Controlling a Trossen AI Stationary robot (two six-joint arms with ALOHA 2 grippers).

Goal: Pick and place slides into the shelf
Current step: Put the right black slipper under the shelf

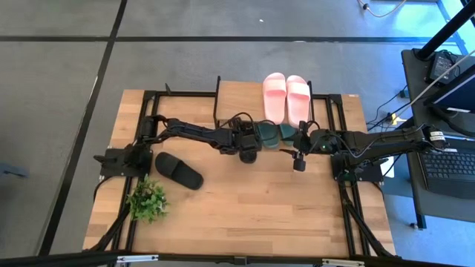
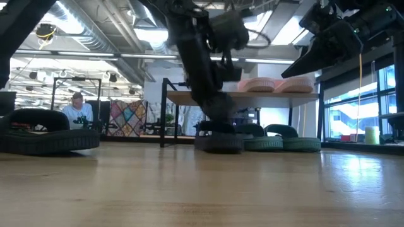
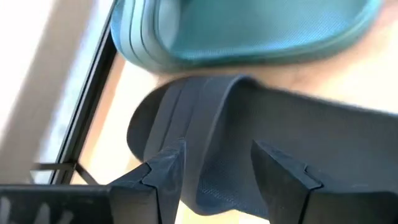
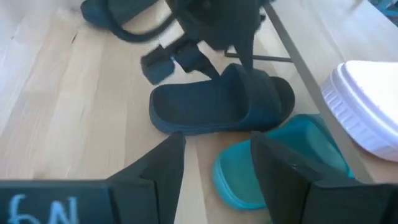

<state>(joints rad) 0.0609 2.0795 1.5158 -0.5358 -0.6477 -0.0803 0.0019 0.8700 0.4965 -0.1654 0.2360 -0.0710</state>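
Black slide, left gripper apparently straddling strap

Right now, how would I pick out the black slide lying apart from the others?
Find the small green plant near the table's front left. Just beyond it lies one black slide, alone on bare wood. Every other slide sits at the shelf; this one doesn't.

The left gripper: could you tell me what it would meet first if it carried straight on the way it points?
Most likely the black slide: the left gripper has open fingers either side of its strap. The green slide lies just beyond.
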